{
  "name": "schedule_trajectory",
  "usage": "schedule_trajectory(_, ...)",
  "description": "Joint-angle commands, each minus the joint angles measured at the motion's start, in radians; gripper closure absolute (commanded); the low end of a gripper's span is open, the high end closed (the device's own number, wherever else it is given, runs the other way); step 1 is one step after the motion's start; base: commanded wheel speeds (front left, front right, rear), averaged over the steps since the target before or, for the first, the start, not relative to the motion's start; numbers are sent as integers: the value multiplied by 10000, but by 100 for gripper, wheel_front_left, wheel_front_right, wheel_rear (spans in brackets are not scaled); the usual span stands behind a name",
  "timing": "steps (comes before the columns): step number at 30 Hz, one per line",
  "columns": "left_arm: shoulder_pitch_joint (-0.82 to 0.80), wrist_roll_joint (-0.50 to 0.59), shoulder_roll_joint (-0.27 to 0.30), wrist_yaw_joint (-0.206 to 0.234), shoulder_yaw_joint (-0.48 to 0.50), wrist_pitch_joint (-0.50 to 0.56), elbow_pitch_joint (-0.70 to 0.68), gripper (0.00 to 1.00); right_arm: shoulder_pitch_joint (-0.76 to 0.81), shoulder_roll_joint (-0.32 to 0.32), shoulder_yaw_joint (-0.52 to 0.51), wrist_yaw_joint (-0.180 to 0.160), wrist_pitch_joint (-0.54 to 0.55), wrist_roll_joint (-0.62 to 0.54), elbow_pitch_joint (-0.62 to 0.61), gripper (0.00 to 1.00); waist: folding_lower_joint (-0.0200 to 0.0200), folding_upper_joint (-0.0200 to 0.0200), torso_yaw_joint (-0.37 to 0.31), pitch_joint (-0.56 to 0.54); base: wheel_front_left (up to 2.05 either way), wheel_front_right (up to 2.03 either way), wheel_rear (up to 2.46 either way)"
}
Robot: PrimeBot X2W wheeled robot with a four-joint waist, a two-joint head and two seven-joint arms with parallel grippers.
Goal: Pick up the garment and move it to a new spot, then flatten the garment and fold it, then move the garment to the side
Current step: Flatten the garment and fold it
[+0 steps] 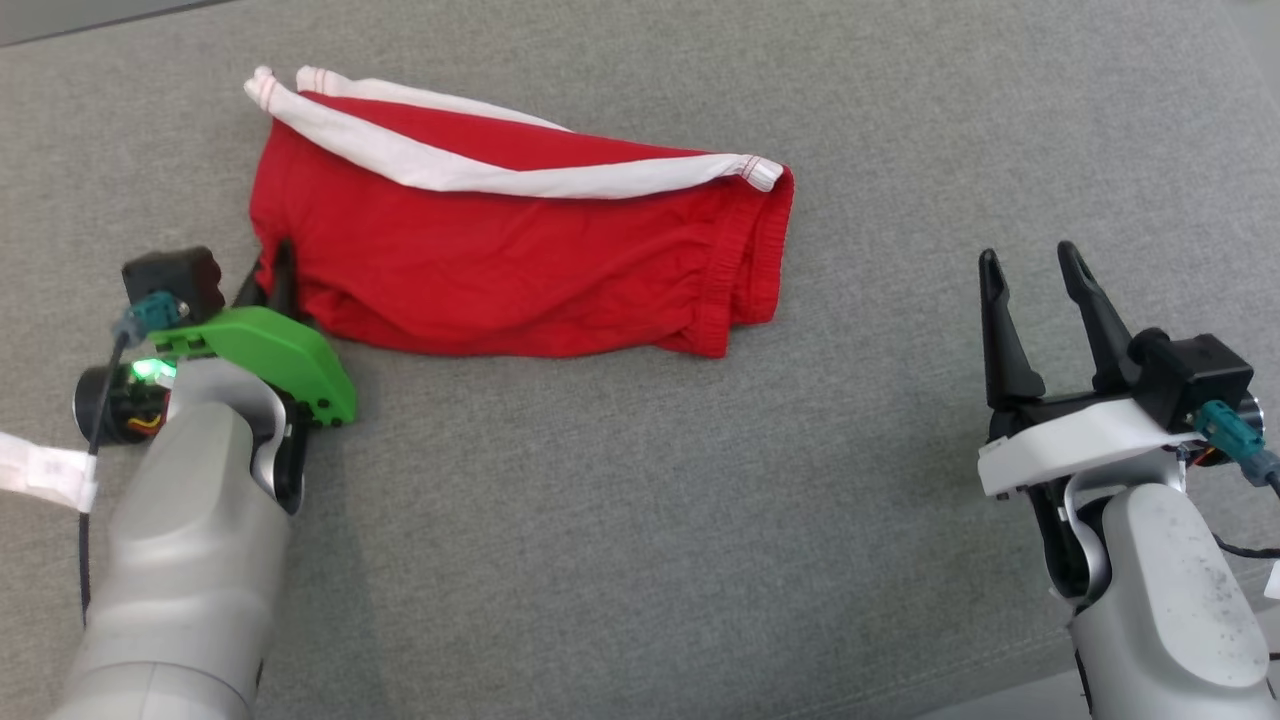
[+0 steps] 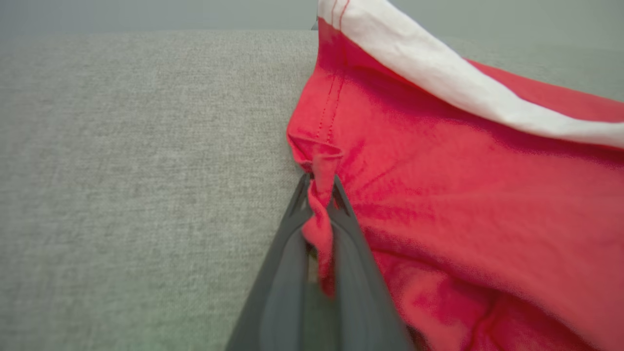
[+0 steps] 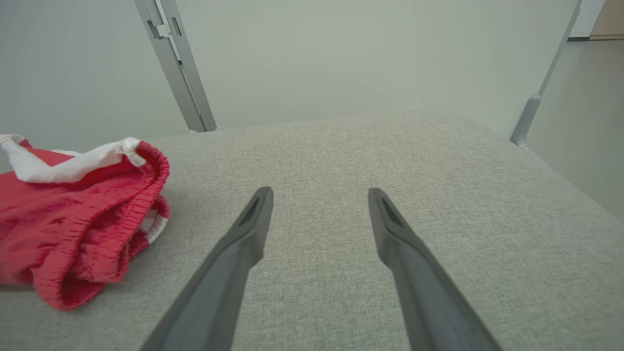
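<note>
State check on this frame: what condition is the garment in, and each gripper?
garment: lying loosely folded and wrinkled on the grey cushion, one corner pinched.
left gripper: shut on the garment's corner.
right gripper: open, empty, apart from the garment.

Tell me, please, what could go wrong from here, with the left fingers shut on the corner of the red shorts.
1. The left fingers pinch only a thin twist at the edge of the red shorts; it may slip out during a lift.
2. The right fingers stand open and apart from the cloth, so a one-sided lift would likely leave the shorts hanging bunched and harder to flatten.
</note>
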Motion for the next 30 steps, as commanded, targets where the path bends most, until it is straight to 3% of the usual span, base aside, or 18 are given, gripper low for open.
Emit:
schedule_trajectory(1,511,-136,-92,28,-49,-30,57,100,219,-29,-29,-15,-20,-102,114,0,0,-1,344,-459,0,0,0)
schedule_trajectory(5,1237,-385,-213,27,-128,-130,-350,100,447,-32,-54,-15,-20,-205,415,0,0,-1,732,-1094,0,0,0)
schedule_trajectory(14,3692,-322,-672,157,454,-161,-2728,100,1366,-32,62,-15,-20,-207,911,0,0,-1,1599,-2367,0,0,0)
schedule_trajectory(22,4916,-68,-1027,372,834,-165,-4301,100,1512,-35,630,-15,-20,-17,1042,0,0,-1,2283,-2422,0,0,0)
schedule_trajectory(23,4987,27,-1034,370,863,-165,-4507,61,1380,-32,783,-15,-20,50,1045,0,0,-1,2370,-2363,0,0,0)
schedule_trajectory(24,5031,108,-1043,361,871,-164,-4675,6,1252,-31,911,-15,-20,78,1045,0,0,-1,2435,-2306,0,0,0)
schedule_trajectory(25,5109,169,-1063,329,867,-165,-4831,0,1092,-31,1106,-15,-20,123,1066,0,0,-1,2514,-2234,0,0,0)
schedule_trajectory(30,5177,296,-1112,247,800,-164,-5454,0,217,-37,1853,-15,-20,405,1598,0,0,-1,2869,-1874,0,0,0)
